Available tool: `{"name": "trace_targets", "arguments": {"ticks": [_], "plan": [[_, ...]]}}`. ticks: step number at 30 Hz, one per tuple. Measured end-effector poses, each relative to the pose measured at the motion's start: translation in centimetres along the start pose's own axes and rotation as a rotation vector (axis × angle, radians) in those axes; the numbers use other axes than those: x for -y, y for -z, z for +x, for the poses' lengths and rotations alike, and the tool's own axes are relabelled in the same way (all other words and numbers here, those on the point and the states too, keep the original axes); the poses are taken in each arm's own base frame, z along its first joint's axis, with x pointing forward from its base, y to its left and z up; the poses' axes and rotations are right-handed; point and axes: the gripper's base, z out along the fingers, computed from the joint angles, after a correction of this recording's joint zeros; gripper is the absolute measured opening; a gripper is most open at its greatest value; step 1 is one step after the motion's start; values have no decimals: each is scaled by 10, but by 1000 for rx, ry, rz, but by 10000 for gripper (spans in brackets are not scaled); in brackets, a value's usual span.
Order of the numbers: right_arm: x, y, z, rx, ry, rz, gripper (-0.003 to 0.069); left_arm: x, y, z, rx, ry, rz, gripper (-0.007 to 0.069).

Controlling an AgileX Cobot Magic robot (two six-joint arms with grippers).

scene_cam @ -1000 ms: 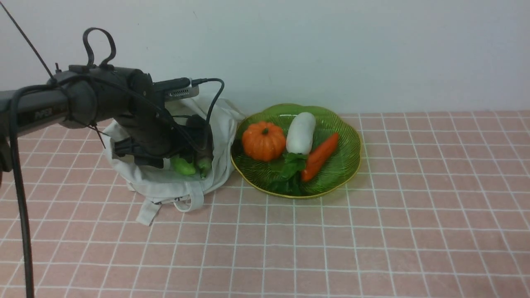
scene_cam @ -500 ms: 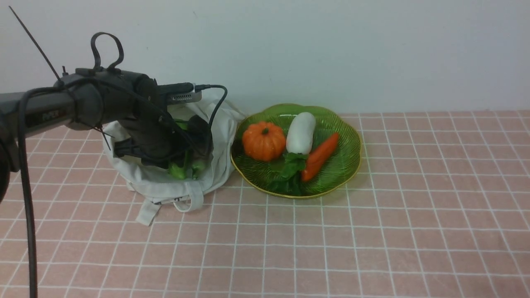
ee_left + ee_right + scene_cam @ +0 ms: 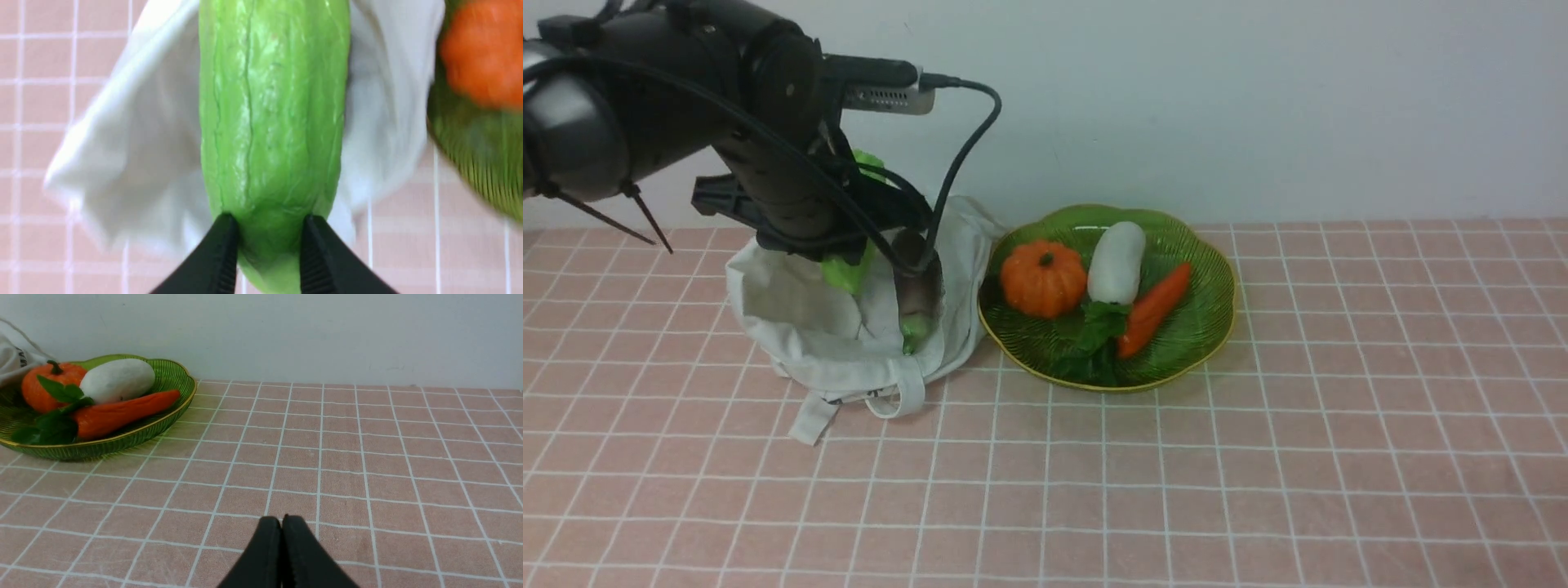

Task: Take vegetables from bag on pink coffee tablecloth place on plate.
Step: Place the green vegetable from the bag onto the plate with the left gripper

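My left gripper (image 3: 267, 228) is shut on one end of the bright green ridged gourd (image 3: 273, 102) and holds it in the air above the open off-white bag (image 3: 849, 363). In the front view the gourd (image 3: 848, 271) shows partly behind my raised left arm (image 3: 768, 163). The dark purple eggplant (image 3: 920, 290) lies inside the bag, green stem end down. The green scalloped plate (image 3: 1205, 318) stands just right of the bag on the pink grid tablecloth (image 3: 1258, 457). My right gripper (image 3: 281, 520) is shut and empty, low over the cloth, right of the plate (image 3: 122, 443).
The plate holds an orange pumpkin (image 3: 1043, 278), a white radish (image 3: 1116, 263), a carrot (image 3: 1153, 309) and leafy greens (image 3: 1094, 335). The bag's strap (image 3: 813, 420) trails toward the front. A wall runs behind the table. A cable (image 3: 964, 155) hangs from the left wrist.
My left arm has risen out of the bag, lifting the green gourd with it. The eggplant stays in the bag. The plate and its contents have not moved.
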Motion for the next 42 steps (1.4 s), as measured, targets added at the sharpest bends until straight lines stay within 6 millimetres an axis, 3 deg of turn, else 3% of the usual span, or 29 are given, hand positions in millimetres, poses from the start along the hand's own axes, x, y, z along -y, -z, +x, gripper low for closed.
{"name": "trace_targets", "arguments": {"ticks": [5,9,10,11,16,20,27,33,37,39,42], "plan": [[0,0,0,0,0,0,-16,34,28,19,-45,-139,26,183],[0,0,0,0,0,0,-16,71,29,21,54,-218,115,183],[0,0,0,0,0,0,-16,72,28,22,52,-222,116,183],[0,0,0,0,0,0,-16,88,22,20,108,-234,164,183],[0,0,0,0,0,0,-16,113,1,3,174,-211,217,183],[0,0,0,0,0,0,-16,137,-38,-20,200,-234,199,183],[0,0,0,0,0,0,-16,153,-82,-22,155,-249,176,183],[0,0,0,0,0,0,-16,155,-91,-19,137,-218,171,202],[0,0,0,0,0,0,-16,154,-91,-19,130,-192,168,281],[0,0,0,0,0,0,-16,152,-91,-17,97,-180,147,378],[0,0,0,0,0,0,-16,147,-86,-15,63,-183,112,451]]}}
